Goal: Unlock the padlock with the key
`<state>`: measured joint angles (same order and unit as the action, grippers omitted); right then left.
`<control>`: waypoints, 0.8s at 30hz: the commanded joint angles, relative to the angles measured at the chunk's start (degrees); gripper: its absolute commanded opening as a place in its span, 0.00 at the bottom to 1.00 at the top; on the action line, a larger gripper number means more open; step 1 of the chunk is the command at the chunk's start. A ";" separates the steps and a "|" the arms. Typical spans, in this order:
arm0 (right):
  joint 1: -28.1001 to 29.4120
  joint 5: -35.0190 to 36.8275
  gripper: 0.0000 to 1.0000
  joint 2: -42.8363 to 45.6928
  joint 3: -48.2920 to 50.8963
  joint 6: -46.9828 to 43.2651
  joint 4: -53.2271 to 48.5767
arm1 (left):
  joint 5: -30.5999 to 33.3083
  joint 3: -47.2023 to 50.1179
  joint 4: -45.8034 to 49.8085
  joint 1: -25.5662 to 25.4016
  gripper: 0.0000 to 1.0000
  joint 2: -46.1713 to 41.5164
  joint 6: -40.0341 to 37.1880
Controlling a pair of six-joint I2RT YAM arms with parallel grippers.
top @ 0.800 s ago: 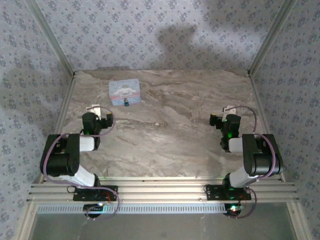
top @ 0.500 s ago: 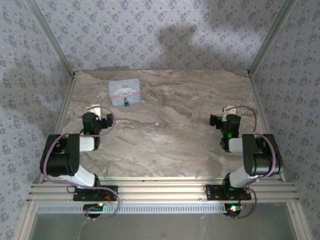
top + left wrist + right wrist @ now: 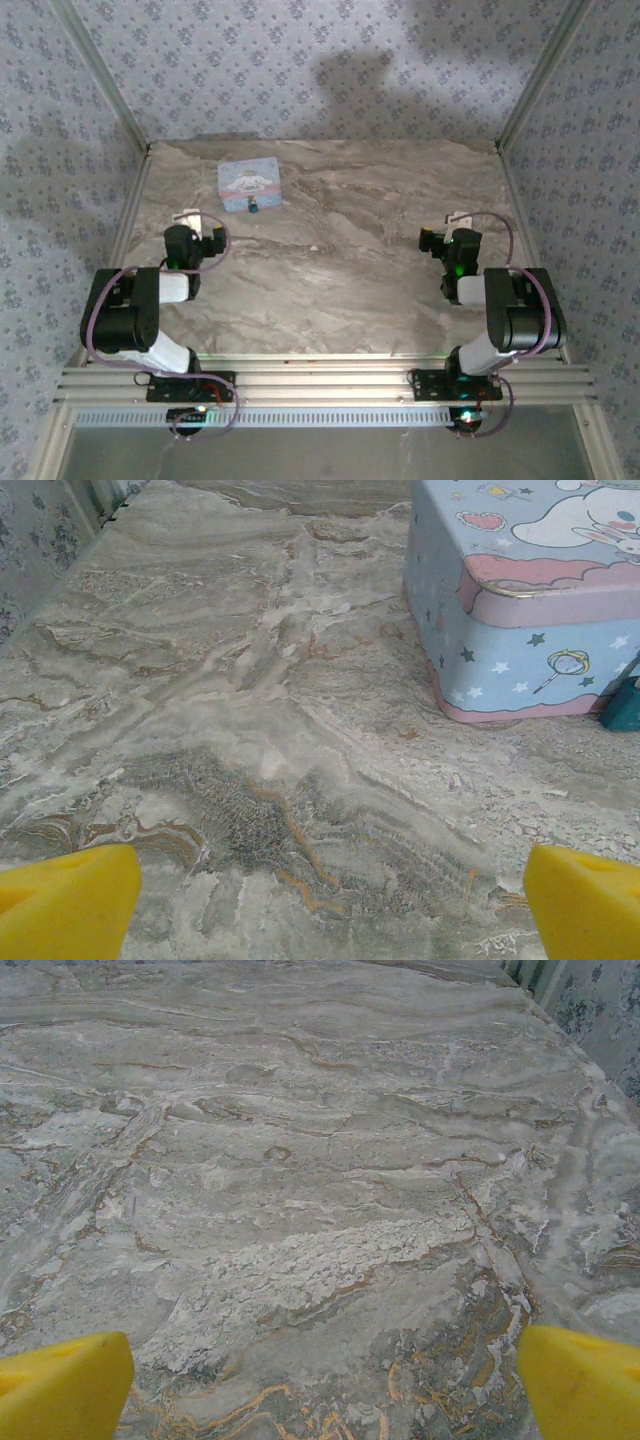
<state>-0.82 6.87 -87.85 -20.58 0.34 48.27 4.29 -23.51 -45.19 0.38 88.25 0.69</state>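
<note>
The padlock (image 3: 254,207) is a tiny dark teal block lying against the front of a pale blue cartoon tin (image 3: 249,184) at the back left of the table. In the left wrist view its teal corner (image 3: 626,706) peeks in at the right edge beside the tin (image 3: 520,600). My left gripper (image 3: 196,222) rests near the table's left side, short of the tin, open (image 3: 325,910) with bare marble between its yellow fingertips (image 3: 65,900). My right gripper (image 3: 447,226) rests at the right side, also open (image 3: 320,1390) and empty. A tiny pale speck (image 3: 316,248) lies mid-table; I cannot tell if it is the key.
The marble-patterned table (image 3: 340,290) is boxed in by patterned walls with metal corner posts (image 3: 100,80) on the left, back and right. A wall edge shows at the far right in the right wrist view (image 3: 600,1010).
</note>
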 commanded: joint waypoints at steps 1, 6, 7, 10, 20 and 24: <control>0.13 1.14 1.00 0.49 -0.92 -0.87 0.40 | -0.60 -0.22 -1.39 0.10 0.98 -0.36 0.60; 0.12 1.12 1.00 0.45 -0.89 -0.87 0.42 | -0.54 -0.22 -1.39 0.13 0.98 -0.36 0.63; 0.17 1.17 1.00 0.47 -0.87 -0.87 0.42 | -0.58 -0.23 -1.39 0.14 0.98 -0.36 0.63; 0.17 1.12 1.00 0.47 -0.89 -0.82 0.42 | -0.58 -0.21 -1.39 0.19 0.98 -0.36 0.71; -0.40 -0.74 1.00 0.66 -0.92 -0.84 0.23 | -0.85 -0.16 -1.46 0.23 0.98 -0.36 0.65; -0.50 -4.64 1.00 3.09 -3.68 -2.21 -6.45 | -1.05 -3.08 7.25 0.21 0.98 -4.95 0.63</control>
<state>-1.10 5.02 -87.57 -21.30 -0.10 46.44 3.60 -23.64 -43.53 0.38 87.55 0.67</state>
